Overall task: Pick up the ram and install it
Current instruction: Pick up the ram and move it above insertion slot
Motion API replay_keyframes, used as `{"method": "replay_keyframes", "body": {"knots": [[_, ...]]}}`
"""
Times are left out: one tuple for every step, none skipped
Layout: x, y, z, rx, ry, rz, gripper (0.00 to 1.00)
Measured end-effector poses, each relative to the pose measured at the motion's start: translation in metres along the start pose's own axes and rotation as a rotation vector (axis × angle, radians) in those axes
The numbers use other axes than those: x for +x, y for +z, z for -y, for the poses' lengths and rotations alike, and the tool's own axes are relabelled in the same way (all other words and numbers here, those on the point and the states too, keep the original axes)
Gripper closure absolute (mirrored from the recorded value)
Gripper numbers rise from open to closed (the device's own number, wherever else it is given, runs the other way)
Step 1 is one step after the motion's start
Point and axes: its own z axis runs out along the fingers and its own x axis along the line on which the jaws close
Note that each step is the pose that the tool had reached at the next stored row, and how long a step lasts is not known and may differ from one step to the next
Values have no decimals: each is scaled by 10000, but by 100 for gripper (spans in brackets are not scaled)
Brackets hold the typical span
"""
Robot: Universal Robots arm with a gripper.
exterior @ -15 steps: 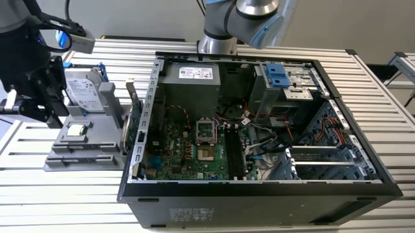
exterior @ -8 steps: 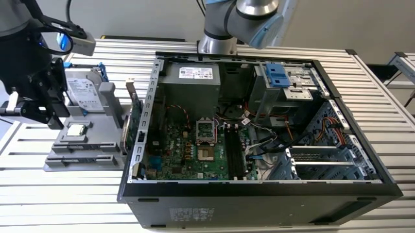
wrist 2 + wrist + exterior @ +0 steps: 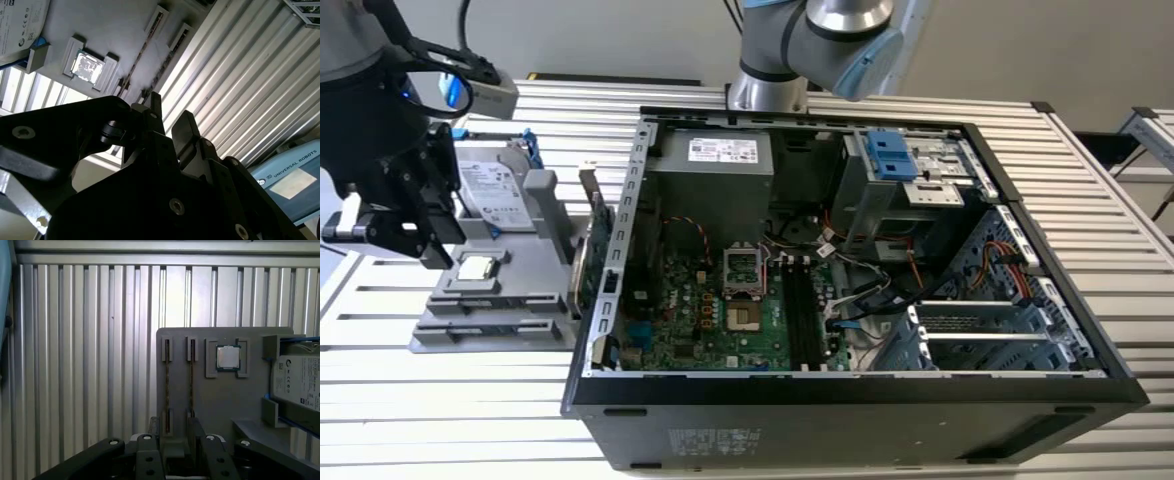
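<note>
**Item 1: ram** (image 3: pixel 191 377). Slim stick, on edge in a slot of the grey parts tray (image 3: pixel 220 405), just beside the processor chip (image 3: pixel 228 357). A second stick (image 3: pixel 167 385) sits in the slot alongside, same posture. The hard drive (image 3: pixel 300 382) lies past the chip on the same tray.

**Item 2: gripper** (image 3: pixel 174 442). Over the tray, at one end of the sticks. Fingers apart w/ a clear gap, nothing between them. Contact w/ either stick: none.

**Item 3: PC case** (image 3: pixel 854 425). Open, on the exterior view's right of the tray, w/ a gap between. Motherboard's black slots (image 3: pixel 803 315) look vacant.

**Status:** early. Both sticks seated in the tray, none lifted. Pick not done, install not done. Gripper approx. lined up w/ the sticks, so judged to be at approach stage.
</note>
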Motion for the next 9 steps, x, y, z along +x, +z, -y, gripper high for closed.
{"method": "replay_keyframes", "body": {"knots": [[0, 5, 0, 0, 0, 0, 0], [0, 9, 0, 0, 0, 0, 0], [-1, 14, 0, 0, 0, 0, 0], [-1, 19, 1, 1, 0, 1, 0], [-1, 23, 1, 0, -1, 0, 0], [-1, 27, 1, 0, 0, 0, 0], [-1, 32, 0, 0, 0, -1, 0], [-1, 36, 1, 1, 0, 0, 0], [-1, 41, 1, 0, 0, 0, 0]]}}
